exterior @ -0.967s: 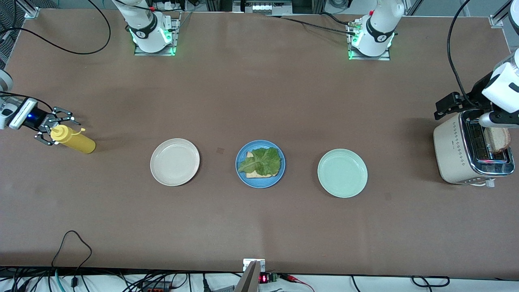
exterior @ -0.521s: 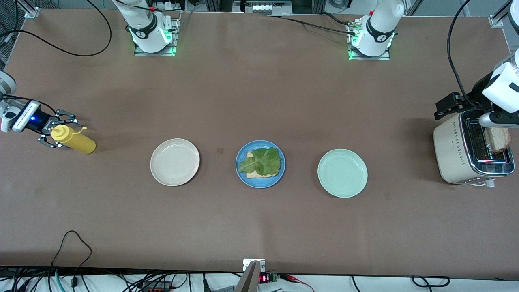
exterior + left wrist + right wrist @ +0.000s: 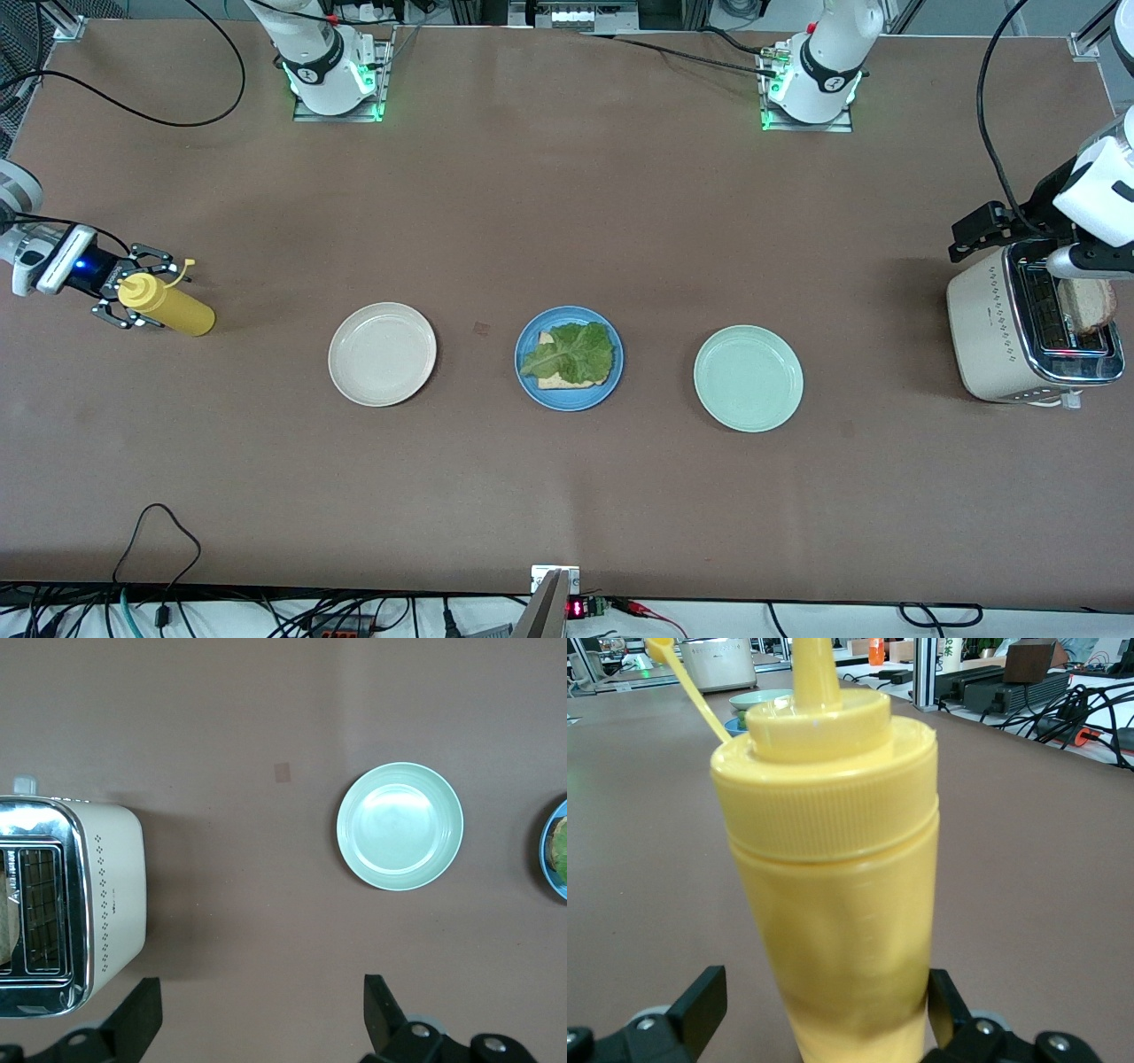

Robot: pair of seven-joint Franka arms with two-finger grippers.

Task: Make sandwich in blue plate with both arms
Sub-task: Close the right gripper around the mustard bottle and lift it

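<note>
Front view shows me the half-built sandwich [image 3: 568, 356], floppy lettuce on light, crumbly bread, on the blue plate [image 3: 528, 381] mid-tabletop, so I'd grip toast by its edges; left claw [image 3: 257, 1014] spread over the toaster [image 3: 1028, 323], right claw [image 3: 133, 288] spread around the mustard bottle [image 3: 166, 304].

A robotics lab, not a kitchen. Two arm bases [image 3: 332, 75] are bolted to the brown table [image 3: 567, 496]. Cables [image 3: 159, 567] trail along the table's edge.
</note>
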